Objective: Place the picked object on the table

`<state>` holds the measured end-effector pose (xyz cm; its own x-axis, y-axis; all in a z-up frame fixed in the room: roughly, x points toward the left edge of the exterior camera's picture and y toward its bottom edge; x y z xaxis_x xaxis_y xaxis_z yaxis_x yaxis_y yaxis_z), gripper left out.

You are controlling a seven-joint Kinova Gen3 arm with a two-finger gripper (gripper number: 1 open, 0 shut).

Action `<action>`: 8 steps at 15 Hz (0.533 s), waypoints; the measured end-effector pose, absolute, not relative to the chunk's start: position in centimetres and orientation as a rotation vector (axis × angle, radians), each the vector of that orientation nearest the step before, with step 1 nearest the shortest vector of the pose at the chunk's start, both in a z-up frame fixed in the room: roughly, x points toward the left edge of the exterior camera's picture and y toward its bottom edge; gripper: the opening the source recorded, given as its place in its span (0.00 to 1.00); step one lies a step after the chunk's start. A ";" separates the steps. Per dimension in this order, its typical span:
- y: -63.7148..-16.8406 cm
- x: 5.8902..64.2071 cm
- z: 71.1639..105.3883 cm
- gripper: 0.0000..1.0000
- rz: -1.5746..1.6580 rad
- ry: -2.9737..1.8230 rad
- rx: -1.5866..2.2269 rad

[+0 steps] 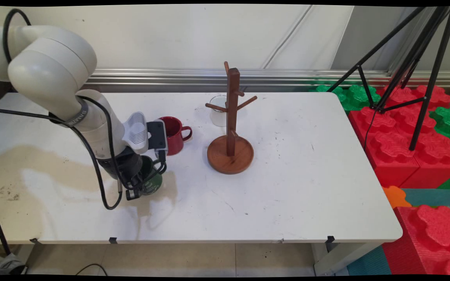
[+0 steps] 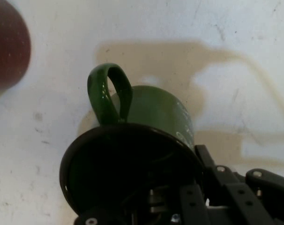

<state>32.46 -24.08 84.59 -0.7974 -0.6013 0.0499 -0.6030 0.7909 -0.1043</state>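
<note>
The black two-finger gripper (image 1: 141,187) reaches down onto a glossy green enamel mug with a loop handle (image 1: 151,183), which stands on the white bench (image 1: 287,187) toward its 9 o'clock side. In the hand view one finger seems to dip inside the mug's dark mouth (image 2: 128,173) and linkage lies outside the rim, yet I cannot tell whether the jaws are clamped. At the mug's 1 o'clock, just beside it, stands a red mug (image 1: 175,134). At 3 o'clock rises a brown wooden mug tree on a round base (image 1: 231,150), with a white cup (image 1: 218,113) behind it.
</note>
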 end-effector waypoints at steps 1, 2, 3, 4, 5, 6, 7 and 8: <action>-24.2 32.5 84.3 0.00 0.172 -2.969 0.992; -24.3 32.5 84.2 0.00 0.169 -2.973 0.991; -24.3 32.5 84.1 0.00 0.167 -2.976 0.992; -24.4 32.5 83.9 0.00 0.165 -2.979 0.993; -24.4 32.5 83.9 0.00 0.163 -2.981 0.994; -24.5 32.4 83.7 0.00 0.160 -2.983 0.996; -24.5 32.4 83.6 0.00 0.158 -2.986 0.997; -24.6 32.4 83.5 0.00 0.156 -2.989 0.999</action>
<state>32.36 -24.57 83.50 -0.7993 -0.6006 0.0185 -0.5993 0.7945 -0.0978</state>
